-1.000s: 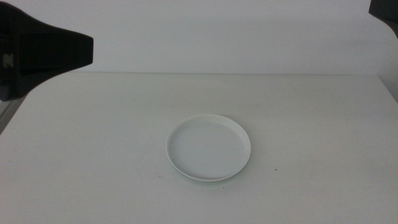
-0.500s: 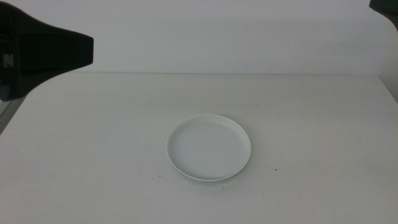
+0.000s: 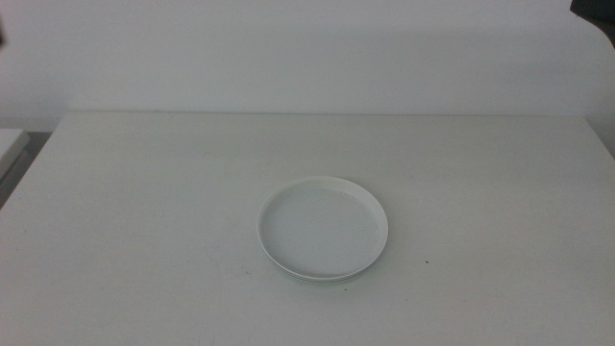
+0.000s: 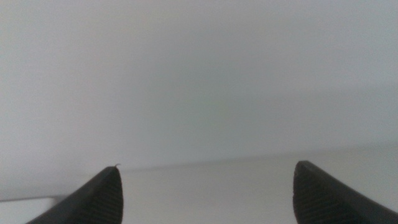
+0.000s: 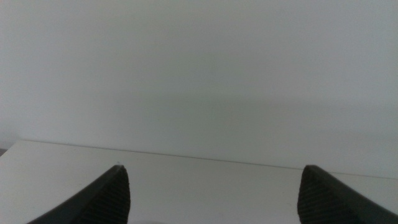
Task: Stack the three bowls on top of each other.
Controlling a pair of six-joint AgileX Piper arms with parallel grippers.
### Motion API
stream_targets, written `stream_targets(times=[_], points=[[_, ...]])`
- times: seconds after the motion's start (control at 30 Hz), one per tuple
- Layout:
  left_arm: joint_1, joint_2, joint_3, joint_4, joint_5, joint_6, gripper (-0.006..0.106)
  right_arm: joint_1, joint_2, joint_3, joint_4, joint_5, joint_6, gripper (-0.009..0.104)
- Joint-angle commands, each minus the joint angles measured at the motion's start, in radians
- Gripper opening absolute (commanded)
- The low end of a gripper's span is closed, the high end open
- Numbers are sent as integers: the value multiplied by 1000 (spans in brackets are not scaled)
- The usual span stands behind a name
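Near the middle of the table, in the middle view, sits a white bowl [image 3: 322, 227], upright and empty. Under its near edge a thin pale rim [image 3: 317, 278] of another bowl shows; anything else beneath is hidden. Neither gripper is near the bowls. The left gripper [image 4: 205, 193] is open, its jaws wide apart with nothing between them, facing the far wall over the table's edge. The right gripper [image 5: 214, 196] is open too, empty, and faces the same wall.
The white table [image 3: 144, 211] ends at a pale wall behind. A dark piece of the right arm [image 3: 598, 10] shows in the top right corner of the middle view. A light ledge [image 3: 10, 144] lies off the table's left side.
The dark left arm that filled the upper left of the middle view has left that view. The bowls have not moved.
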Motion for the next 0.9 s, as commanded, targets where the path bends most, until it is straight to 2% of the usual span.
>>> stream_targets(times=[0.0, 0.17, 0.63, 0.7, 0.87], points=[[41, -32, 54, 62, -111, -47, 94, -9, -4, 2, -5, -7, -2, 93], [59, -60, 84, 132, -121, -137, 94, -9, -4, 2, -5, -7, -2, 93], [59, -62, 86, 151, -135, -129, 94, -9, -4, 2, 8, -6, -2, 93], [59, -71, 98, 145, -140, -129, 94, -9, -15, 11, 31, -9, -2, 93], [59, -149, 216, 80, -289, -129, 94, -9, -130, 126, 9, -93, -2, 93]])
